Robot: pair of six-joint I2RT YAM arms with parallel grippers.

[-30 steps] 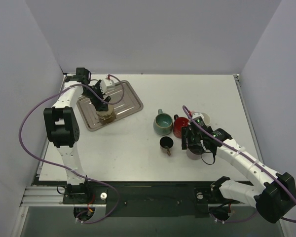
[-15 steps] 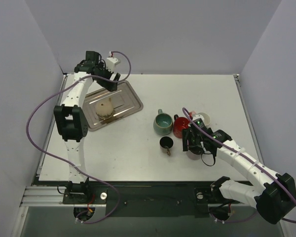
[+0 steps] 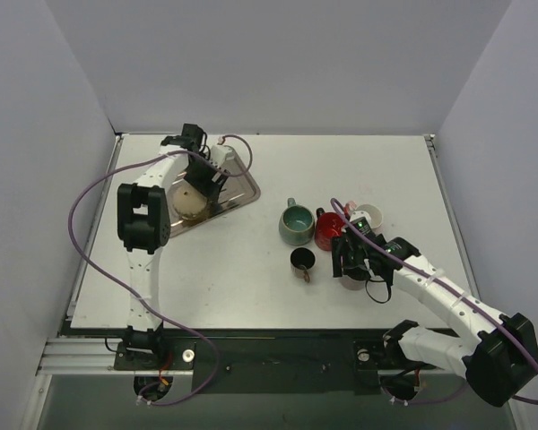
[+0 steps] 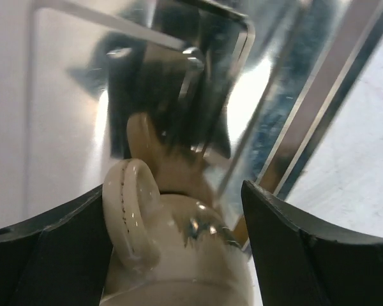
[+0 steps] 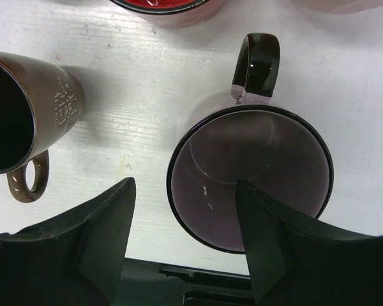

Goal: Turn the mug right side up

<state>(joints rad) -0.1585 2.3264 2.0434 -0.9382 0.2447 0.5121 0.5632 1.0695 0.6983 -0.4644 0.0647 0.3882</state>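
Mug (image 4: 179, 255), cropped below, between left claw (image 4: 173, 191) fingers (image 4: 51, 255).

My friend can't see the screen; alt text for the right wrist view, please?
Looking straight down into an upright purple mug with a dark handle on a white table, framed by two dark, parted jaws. A brown mug stands at left; a red mug's rim peeks in at the top.

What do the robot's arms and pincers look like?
Both arms are white tubes with chunky black joints: the left arm and the right arm. A thin purple cable loops along each one. The left pincer and right pincer each have two thick, matte black fingers with angled tips.
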